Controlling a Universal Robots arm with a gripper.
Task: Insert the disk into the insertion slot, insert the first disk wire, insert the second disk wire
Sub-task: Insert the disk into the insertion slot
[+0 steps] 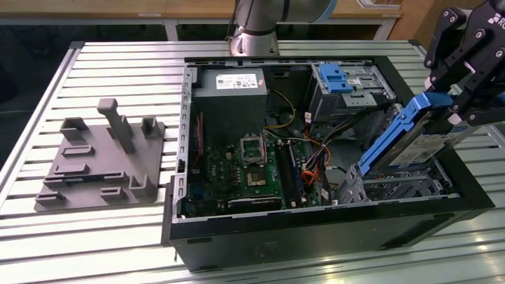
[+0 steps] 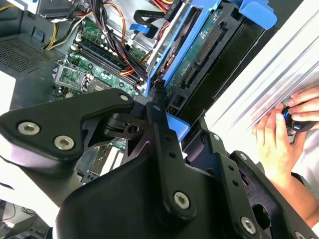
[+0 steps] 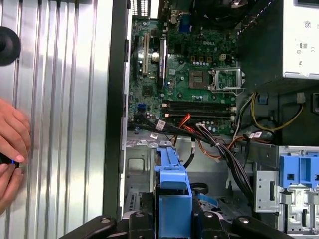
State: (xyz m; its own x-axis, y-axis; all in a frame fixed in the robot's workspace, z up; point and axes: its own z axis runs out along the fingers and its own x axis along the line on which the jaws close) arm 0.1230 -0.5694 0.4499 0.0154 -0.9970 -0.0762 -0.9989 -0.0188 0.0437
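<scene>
Inside the open black computer case [image 1: 316, 228], going from the exterior view's left, the green motherboard [image 1: 245, 171] lies flat, and a loose bundle of orange, red and black wires [image 1: 311, 157] trails beside it, none of it visibly joined to a drive. Next comes the insertion slot [image 1: 410, 186], a boxy silver perforated sheet-metal cage in the case's near corner. The disk [image 1: 410, 145], a flat silver drive in a bright blue plastic carrier, stands steeply tilted with its lower end at the cage mouth and its upper end clamped in the black gripper [image 1: 450, 106]. I judge the first step only partly done: the disk is not yet seated, and both wires remain. The case sits on a ribbed aluminium table [image 1: 118, 65], with a grey plastic fixture plate [image 1: 99, 163] to its left. A person's hands hold a small black device over the slats, and light wooden panelling [image 1: 118, 9] runs behind.
</scene>
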